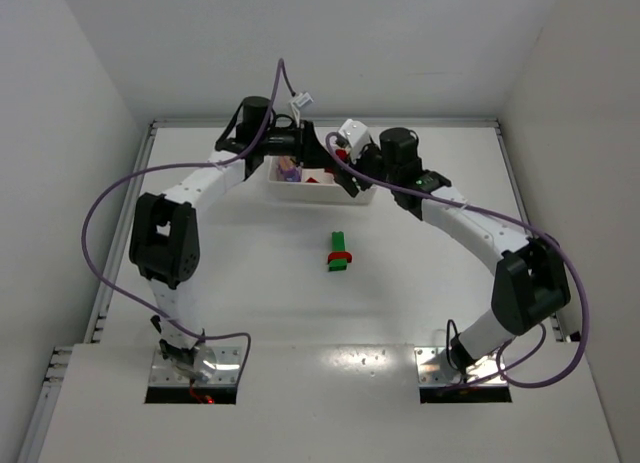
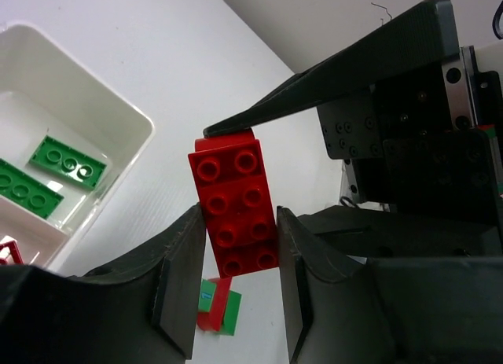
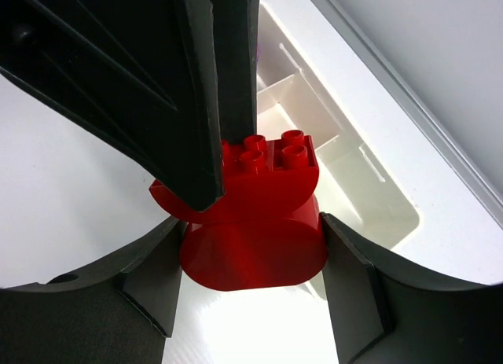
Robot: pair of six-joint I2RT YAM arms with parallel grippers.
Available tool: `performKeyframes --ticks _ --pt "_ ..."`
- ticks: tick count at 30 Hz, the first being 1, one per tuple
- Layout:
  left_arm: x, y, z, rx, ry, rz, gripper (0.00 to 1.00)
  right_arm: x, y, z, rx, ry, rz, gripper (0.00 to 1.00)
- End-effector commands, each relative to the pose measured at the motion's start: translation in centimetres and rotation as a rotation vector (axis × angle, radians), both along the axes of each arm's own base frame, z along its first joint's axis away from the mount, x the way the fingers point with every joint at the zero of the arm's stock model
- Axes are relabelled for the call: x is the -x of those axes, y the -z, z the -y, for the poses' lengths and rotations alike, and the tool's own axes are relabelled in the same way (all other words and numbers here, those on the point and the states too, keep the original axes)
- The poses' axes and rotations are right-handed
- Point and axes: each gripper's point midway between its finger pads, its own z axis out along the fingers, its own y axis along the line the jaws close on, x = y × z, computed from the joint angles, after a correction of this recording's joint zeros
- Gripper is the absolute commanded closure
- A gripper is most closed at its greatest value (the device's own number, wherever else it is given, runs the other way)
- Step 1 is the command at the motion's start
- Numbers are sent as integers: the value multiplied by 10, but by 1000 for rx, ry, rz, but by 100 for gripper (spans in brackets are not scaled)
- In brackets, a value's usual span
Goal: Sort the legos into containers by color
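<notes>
A red brick (image 2: 236,207), two studs wide and four long, is pinched by its long sides between the fingers (image 2: 185,262) of the left gripper (image 2: 240,230), with its studs turned to the wrist camera. Its far end is touched by the tip of a dark finger (image 2: 338,65) of the right gripper (image 3: 251,238), which is pointed in from the opposite side. In the right wrist view a red piece (image 3: 259,222) with a rounded front and four studs showing is clamped between that gripper's fingers, both pressed against it. The left gripper's fingers are seen closed over its left part. Whether this piece is the brick itself or another joined to it cannot be told.

Both grippers are held in the air over the tray (image 1: 312,199), which is set near the far edge of the bench (image 1: 250,283), about midway along it. A purple brick (image 1: 289,169) is seen in the tray's left compartment and something red (image 1: 313,179) in the middle one. The right compartment is hidden from above by the right gripper. From the left wrist, two green plates (image 2: 67,161) are seen lying flat in an end compartment, with a bit of red in the one beside it.

A green brick (image 1: 338,240) with a small red one (image 1: 341,255) across it is seen on the middle of the bench, well apart from the tray.
</notes>
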Motion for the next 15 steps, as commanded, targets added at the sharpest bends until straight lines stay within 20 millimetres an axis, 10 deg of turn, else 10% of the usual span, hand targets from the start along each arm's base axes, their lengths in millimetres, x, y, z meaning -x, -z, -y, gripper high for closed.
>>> performKeyframes --ticks 1,10,15 --pt "-59 -59 -39 50 -182 268 100 23 54 43 138 72 -184 100" --pt "-67 -78 -41 105 -192 292 100 32 85 62 176 96 -253 100" --pt "-78 -34 -42 -24 -258 231 100 23 74 58 134 107 -252 100"
